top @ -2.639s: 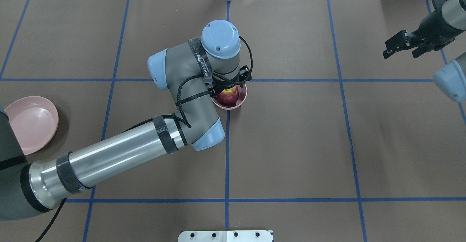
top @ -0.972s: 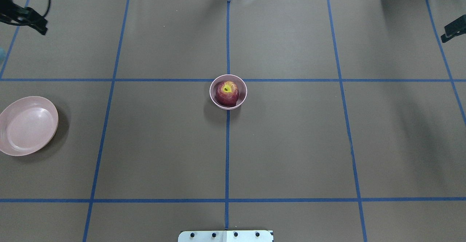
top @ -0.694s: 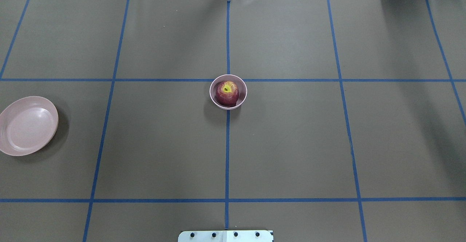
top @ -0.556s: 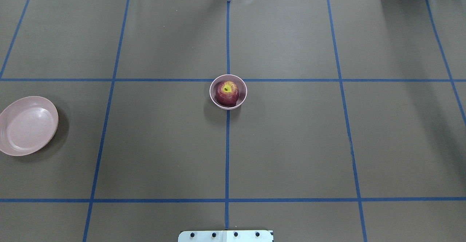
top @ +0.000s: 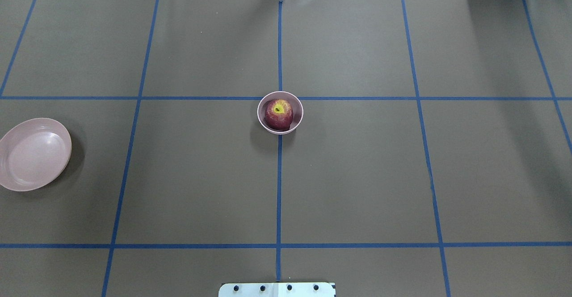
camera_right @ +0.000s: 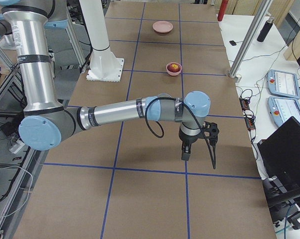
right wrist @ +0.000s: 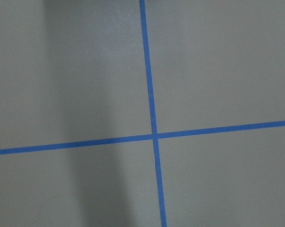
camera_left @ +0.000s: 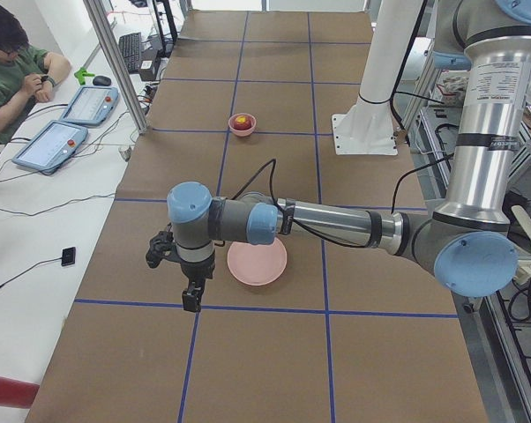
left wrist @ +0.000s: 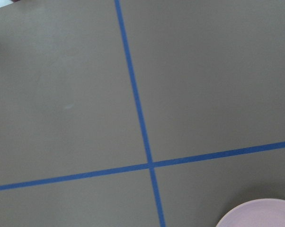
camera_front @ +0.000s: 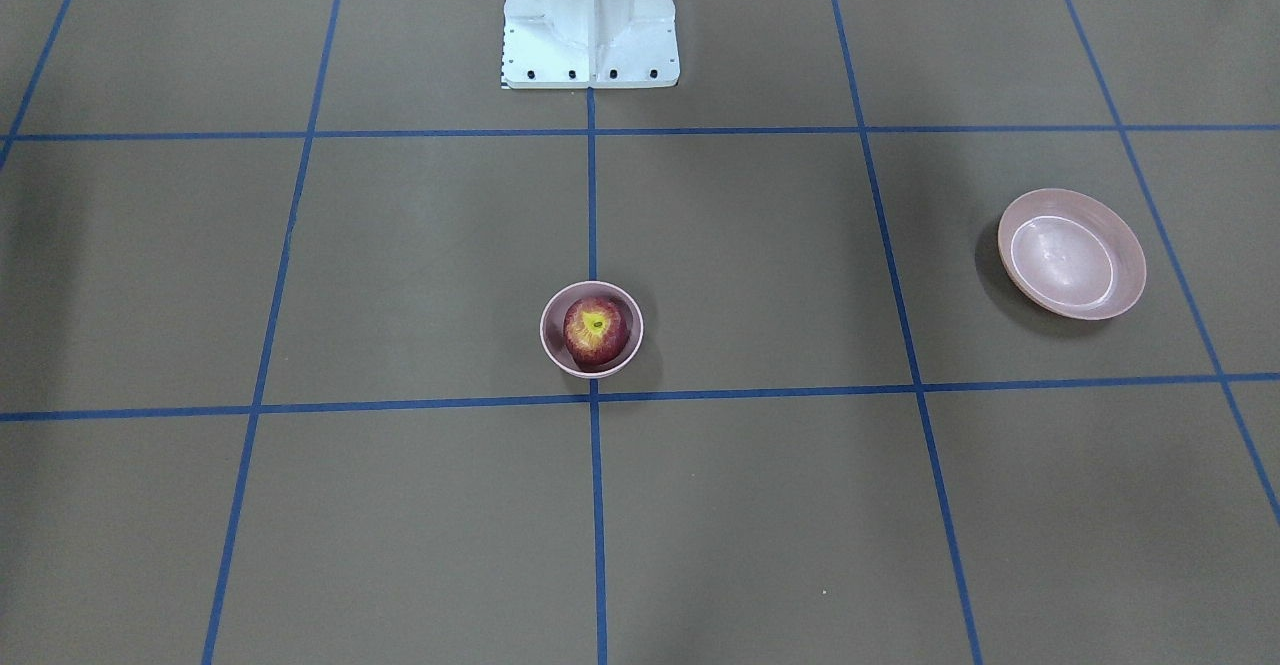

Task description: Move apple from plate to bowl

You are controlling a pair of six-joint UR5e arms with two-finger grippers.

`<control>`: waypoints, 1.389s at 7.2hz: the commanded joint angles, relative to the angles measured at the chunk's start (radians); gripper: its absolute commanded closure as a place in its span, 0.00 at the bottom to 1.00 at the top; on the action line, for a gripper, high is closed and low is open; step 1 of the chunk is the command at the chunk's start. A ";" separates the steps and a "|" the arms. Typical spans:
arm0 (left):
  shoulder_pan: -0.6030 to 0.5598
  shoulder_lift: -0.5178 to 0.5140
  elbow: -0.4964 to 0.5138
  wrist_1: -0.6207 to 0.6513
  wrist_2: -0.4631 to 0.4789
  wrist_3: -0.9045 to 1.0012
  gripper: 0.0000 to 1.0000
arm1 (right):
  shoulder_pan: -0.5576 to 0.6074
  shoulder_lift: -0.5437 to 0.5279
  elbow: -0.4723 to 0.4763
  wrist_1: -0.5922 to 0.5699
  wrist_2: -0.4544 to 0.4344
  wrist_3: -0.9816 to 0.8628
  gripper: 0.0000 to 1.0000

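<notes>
Small dark-red apple w/ a yellow patch round its stem pit (top: 279, 114) sat inside the small, deep, pale-pink bowl (top: 300, 117), pit up, filling most of it. Nothing else was in there. The wide, shallow pale-pink plate (top: 31, 154) held nothing. Judging by that, the move looked done.

Handling, as a guess: apple prob. firm, fairly heavy for its size, skin smooth & a bit slippery, and it would bruise if squeezed hard. Best hold = from above, across the widest part of the body. The bowl wall sat close round it, so fingers had little room to go low. Bowl & plate looked like light, rigid plastic and might slide on the brown paper-covered bench (top: 357, 176) if nudged.

Left hand (camera_left: 191, 295) hung high, pointing down, w/ the plate just beside it and the apple & bowl well apart, far along the bench. Right hand (camera_right: 185, 152) pointed down too, bowl well beyond it, plate farther still. Neither hand showed anything in it. Fingers spread wide on both.
</notes>
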State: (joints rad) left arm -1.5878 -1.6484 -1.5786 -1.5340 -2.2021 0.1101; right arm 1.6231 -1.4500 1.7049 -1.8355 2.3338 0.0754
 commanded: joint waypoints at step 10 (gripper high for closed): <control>-0.015 -0.007 0.089 -0.009 -0.116 0.010 0.02 | -0.003 -0.087 -0.002 0.012 -0.007 -0.037 0.00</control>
State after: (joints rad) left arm -1.6035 -1.6558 -1.4900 -1.5438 -2.3178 0.1201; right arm 1.6201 -1.5369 1.7028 -1.8237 2.3276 0.0397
